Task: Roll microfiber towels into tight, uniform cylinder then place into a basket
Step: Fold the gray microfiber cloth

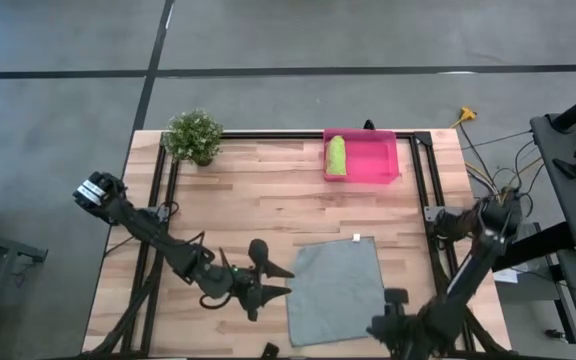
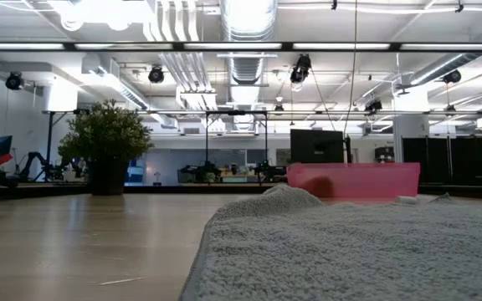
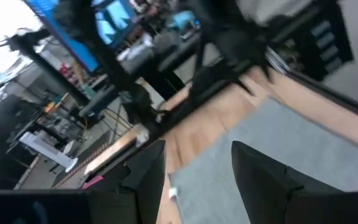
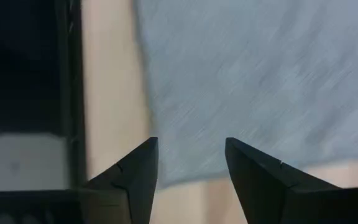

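Observation:
The grey towel (image 1: 336,290) lies spread flat on the near middle of the wooden table, its white tag (image 1: 357,238) at the far edge. The lime green towel (image 1: 336,155) lies rolled up inside the pink basket (image 1: 378,165) at the far side. My left gripper (image 1: 283,281) hovers open just left of the grey towel's left edge, its fingers pointing at the cloth (image 3: 303,149). My right gripper (image 4: 191,165) is open above the towel's near right corner (image 4: 241,81), by the table's near edge. Neither gripper touches anything.
A small potted plant (image 1: 194,135) stands at the far left of the table. A black metal frame (image 1: 423,180) runs along the table's sides. Bare wood (image 1: 258,205) lies between the grey towel and the basket. In the low view the towel (image 2: 350,251) fills the foreground.

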You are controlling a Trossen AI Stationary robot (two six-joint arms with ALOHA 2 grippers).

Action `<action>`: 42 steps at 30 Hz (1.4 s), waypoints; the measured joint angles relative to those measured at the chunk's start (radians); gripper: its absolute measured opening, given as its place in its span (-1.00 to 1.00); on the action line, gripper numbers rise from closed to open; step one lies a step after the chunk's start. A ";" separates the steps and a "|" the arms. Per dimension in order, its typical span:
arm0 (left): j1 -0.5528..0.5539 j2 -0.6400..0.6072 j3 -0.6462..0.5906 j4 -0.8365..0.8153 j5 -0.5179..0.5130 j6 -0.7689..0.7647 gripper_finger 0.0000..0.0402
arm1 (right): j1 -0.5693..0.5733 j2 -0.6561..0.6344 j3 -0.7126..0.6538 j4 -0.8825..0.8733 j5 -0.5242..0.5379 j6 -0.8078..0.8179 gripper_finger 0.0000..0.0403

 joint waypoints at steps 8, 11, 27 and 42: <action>-0.056 0.000 -0.002 0.009 0.008 -0.095 -0.16 | 0.089 0.185 0.259 -0.163 0.006 0.189 -0.03; -0.096 0.001 -0.008 0.034 -0.008 -0.094 -0.16 | 0.103 0.262 0.314 -0.233 0.025 0.210 -0.06; -0.187 0.168 -0.020 0.288 -0.154 -0.122 -0.16 | 0.180 0.483 0.416 -0.427 0.141 0.260 -0.34; -0.198 0.235 0.013 0.334 -0.196 -0.228 -0.16 | 0.178 0.497 0.403 -0.431 0.233 0.182 -0.46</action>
